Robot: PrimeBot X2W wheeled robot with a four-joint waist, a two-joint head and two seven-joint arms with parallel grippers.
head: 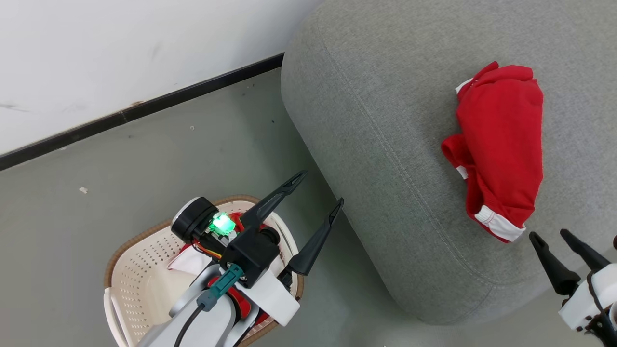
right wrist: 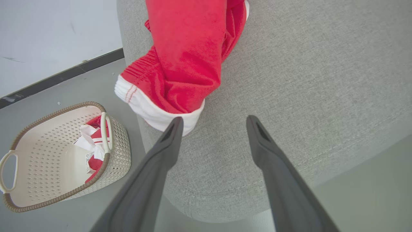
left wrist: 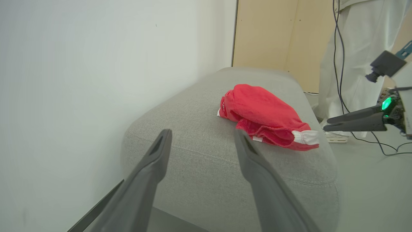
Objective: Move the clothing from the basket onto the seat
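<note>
Down in the basket (right wrist: 42, 161), which sits on the floor (head: 159, 144) just beside the sofa (head: 385, 120): one bunch of red-and-white cloth (right wrist: 93, 141), pushed up against the end nearest the sofa, a white label showing. Can't tell if it's one piece or several. Basket is cream perforated plastic with a brown woven rim and a loop handle at each end. Second item, a red garment (head: 499, 144) with white hems, lies crumpled on top of the sofa near the edge closest to the robot, well apart from the basket. Count: one basket, one sofa, two lots of clothing, one in the basket and one on the sofa. Left gripper (head: 322, 186) hangs over the basket's sofa-side end, fingers spread wide with nothing between them, tips pointing toward the sofa's rounded end. Right gripper (head: 548, 233) sits at the sofa's near edge, fingers also spread and holding nothing, tips just short of the red garment's white hem. In the right wrist view one fingertip overlaps that hem, so contact can't be confirmed. Two grippers, four fingers. Further out: white wall (head: 120, 48) with a black skirting strip (head: 144, 108). The left wrist view shows a person's pale trouser legs (left wrist: 351, 64) and a shoe (left wrist: 336, 137) past the sofa, with a tan panel (left wrist: 267, 32) behind.
</note>
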